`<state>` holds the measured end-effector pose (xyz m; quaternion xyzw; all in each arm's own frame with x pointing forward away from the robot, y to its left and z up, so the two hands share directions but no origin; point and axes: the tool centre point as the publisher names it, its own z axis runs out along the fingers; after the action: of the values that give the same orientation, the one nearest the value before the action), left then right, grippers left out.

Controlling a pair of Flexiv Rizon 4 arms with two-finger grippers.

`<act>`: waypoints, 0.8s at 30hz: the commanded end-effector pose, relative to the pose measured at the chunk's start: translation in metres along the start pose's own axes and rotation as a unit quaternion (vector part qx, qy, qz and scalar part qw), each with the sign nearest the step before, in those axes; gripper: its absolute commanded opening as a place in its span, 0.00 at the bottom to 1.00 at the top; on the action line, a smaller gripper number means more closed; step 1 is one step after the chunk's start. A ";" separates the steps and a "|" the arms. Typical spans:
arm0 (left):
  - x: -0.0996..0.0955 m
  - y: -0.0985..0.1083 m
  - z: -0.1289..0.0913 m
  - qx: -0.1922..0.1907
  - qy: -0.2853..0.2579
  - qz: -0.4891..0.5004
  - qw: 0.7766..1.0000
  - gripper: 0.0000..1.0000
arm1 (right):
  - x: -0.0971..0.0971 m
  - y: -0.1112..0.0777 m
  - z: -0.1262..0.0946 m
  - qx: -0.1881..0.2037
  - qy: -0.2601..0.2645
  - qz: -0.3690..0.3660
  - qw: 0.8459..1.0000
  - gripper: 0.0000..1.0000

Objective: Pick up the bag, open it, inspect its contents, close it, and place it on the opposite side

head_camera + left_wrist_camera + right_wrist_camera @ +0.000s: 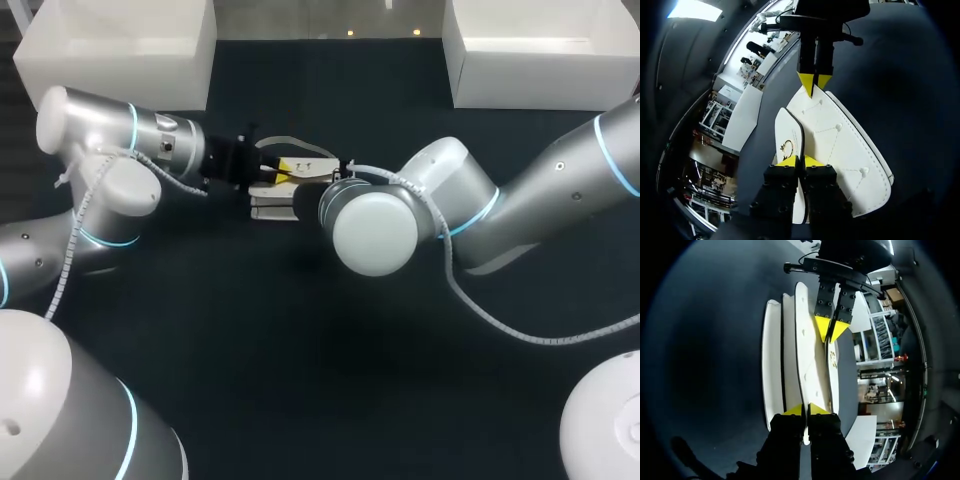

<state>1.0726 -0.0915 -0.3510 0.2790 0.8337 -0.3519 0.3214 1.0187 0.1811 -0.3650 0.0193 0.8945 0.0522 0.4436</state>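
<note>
Bag pinched at opposite ends — left gripper, right gripper each closed on thin edge; grip may be lost if pulled unevenly.

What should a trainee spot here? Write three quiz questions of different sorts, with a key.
1. True or false: only the left claw grips the white stitched leather bag.
2. The bag is: A) hanging from one claw, B) held between both claws, C) lying untouched.
3. Fill in: the right claw is ___ on the bag.
Key: 1 false; 2 B; 3 shut.
</note>
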 end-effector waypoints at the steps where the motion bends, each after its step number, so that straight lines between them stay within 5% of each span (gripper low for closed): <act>1: 0.003 0.011 -0.006 0.026 0.002 -0.001 1.000 0.00 | 0.003 -0.001 0.001 0.000 -0.005 0.001 1.000 0.00; 18: -0.003 -0.007 0.015 -0.003 -0.006 0.009 1.000 0.00 | 0.003 -0.001 0.001 0.000 -0.005 0.001 1.000 0.00; 19: -0.004 -0.007 0.013 -0.003 -0.007 0.008 1.000 0.29 | 0.003 -0.001 0.001 0.000 -0.005 0.001 1.000 0.00; 24: -0.008 -0.011 0.006 -0.001 -0.016 0.009 1.000 0.29 | 0.003 -0.001 0.001 0.000 -0.005 0.001 1.000 0.00</act>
<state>1.0773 -0.1067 -0.3445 0.2810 0.8288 -0.3510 0.3332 1.0181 0.1787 -0.3653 0.0202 0.8945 0.0508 0.4436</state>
